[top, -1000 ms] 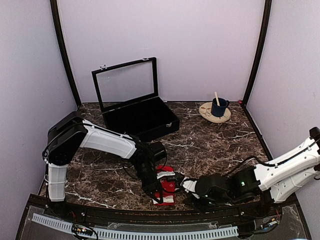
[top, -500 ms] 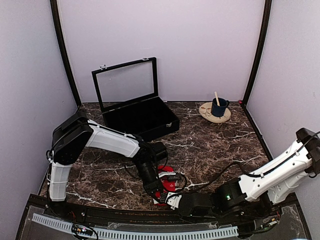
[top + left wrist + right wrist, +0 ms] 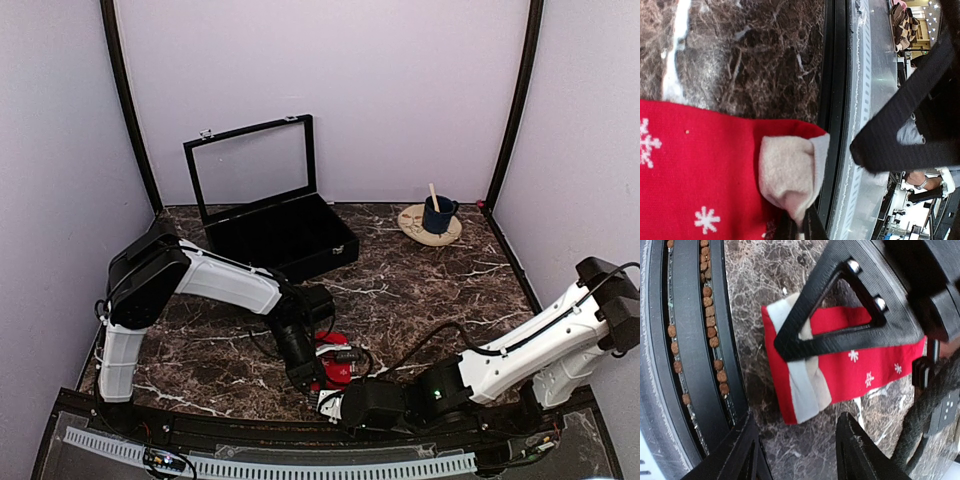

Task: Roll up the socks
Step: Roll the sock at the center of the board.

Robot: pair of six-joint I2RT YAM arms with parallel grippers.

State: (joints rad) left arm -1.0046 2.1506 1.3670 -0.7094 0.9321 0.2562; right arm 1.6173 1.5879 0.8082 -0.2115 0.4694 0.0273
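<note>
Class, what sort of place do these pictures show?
Probably a robot test booth: plain walls enclose a marble-look table, and the left arm and right arm stand at its near edge.

Soft knit socks (image 3: 860,367), glossy marble table (image 3: 430,280)

The top view looks down from high above and behind the arm bases (image 3: 113,385), facing the back wall (image 3: 380,90), and takes in the whole surface (image 3: 430,285) from afar. The left wrist view sits very close over the socks (image 3: 705,170), looking at a slant at their cuff and the black front rim (image 3: 835,75) of the surface. The right wrist view looks down from a little farther off at the same spot, with the right end effector (image 3: 797,440) framing its bottom edge. All three views share the socks and that front rim.
</note>
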